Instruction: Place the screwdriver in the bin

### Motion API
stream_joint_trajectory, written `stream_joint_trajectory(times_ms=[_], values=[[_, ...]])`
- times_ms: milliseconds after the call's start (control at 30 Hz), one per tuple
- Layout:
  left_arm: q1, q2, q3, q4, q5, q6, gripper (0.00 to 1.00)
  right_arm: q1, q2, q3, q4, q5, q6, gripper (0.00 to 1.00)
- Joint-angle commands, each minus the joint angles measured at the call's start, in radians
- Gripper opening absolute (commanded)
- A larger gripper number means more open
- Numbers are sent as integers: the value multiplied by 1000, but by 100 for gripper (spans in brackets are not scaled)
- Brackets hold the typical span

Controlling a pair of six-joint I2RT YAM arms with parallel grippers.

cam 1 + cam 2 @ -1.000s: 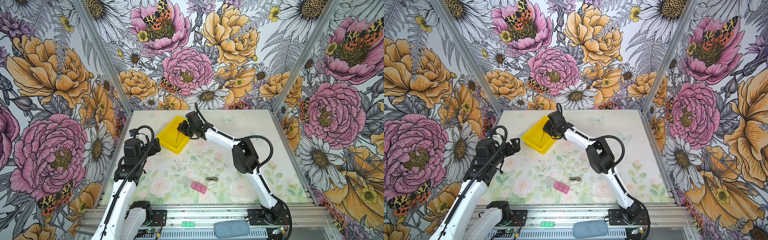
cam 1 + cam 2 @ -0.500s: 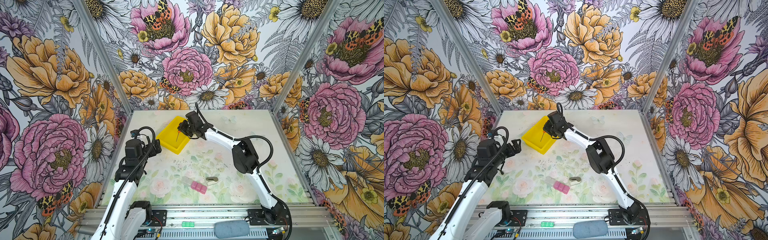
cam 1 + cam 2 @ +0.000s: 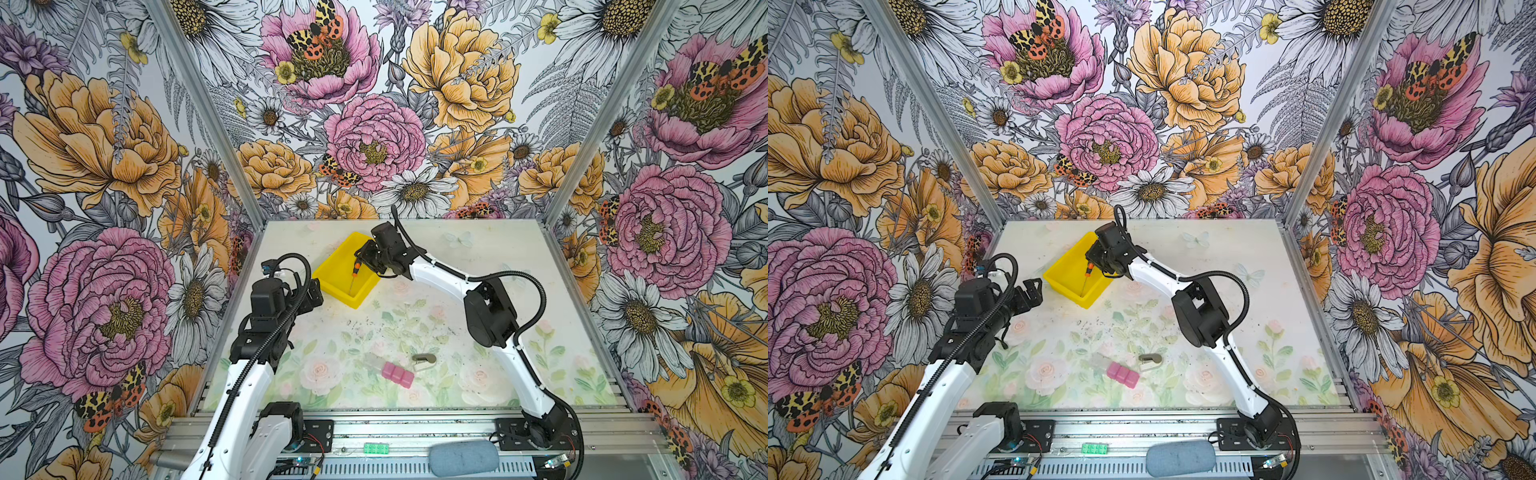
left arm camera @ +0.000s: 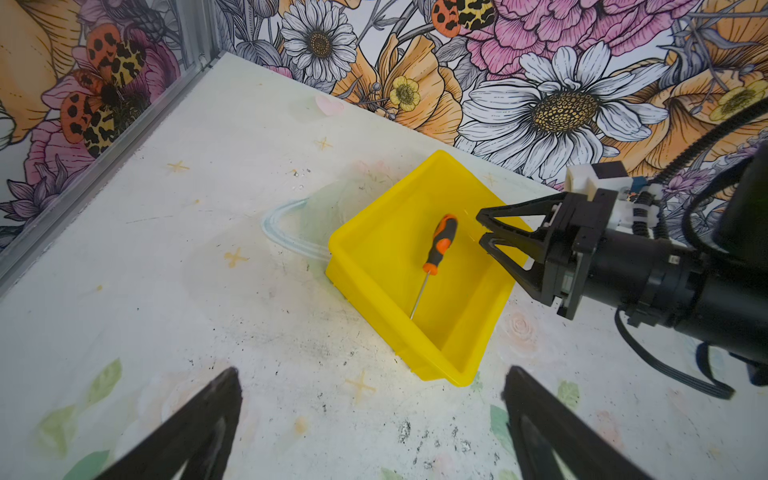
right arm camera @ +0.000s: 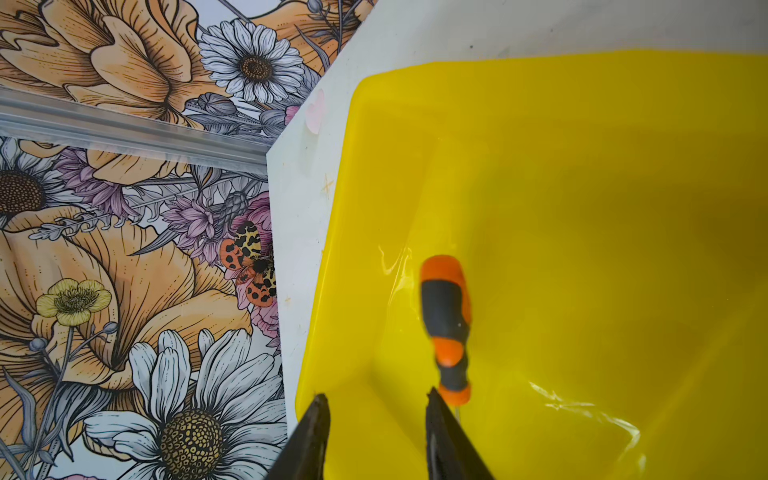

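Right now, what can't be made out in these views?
Right wrist view: screwdriver handle blurred; its shaft mostly hidden behind a right pincer finger and the frame edge.
Both top views: right pincer covers part of the bin's rim.
Left wrist view: left pincer cut off at the frame edge.
Top view: grey object too small to identify.

The left arm [image 3: 249,386] and right arm [image 3: 519,374] have white links and black joints; a ribbed black cable [image 3: 542,299] loops along each. Triangular black fingers [image 4: 492,216] show open trusses.
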Motion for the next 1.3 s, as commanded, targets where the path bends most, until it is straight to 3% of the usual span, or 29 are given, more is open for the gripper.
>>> stream_joint_trajectory(times_ms=[0, 133, 433, 500, 767, 900, 1167, 1267], values=[[-7, -12, -7, 8, -19, 14, 99, 6, -16, -11, 9, 27, -8, 47], [-8, -10, -9, 18, -19, 8, 99, 5, -47, -33, 9, 41, -33, 54], [-11, -15, -36, 58, -131, -64, 99, 0, -212, -166, -22, 127, -158, 83], [-13, -8, -41, 57, -141, -81, 99, 2, -276, -235, -21, 155, -185, 99], [-25, 2, -68, 56, -258, -159, 99, -9, -591, -540, -21, 323, -358, 99], [-37, 3, -77, 40, -277, -132, 99, -48, -756, -684, -39, 325, -473, 99], [-63, -48, -172, 177, -103, 85, 99, -120, -1120, -1032, -40, 523, -681, 99], [-73, -78, -219, 267, -72, 155, 99, -170, -1234, -1157, -39, 676, -732, 100]])
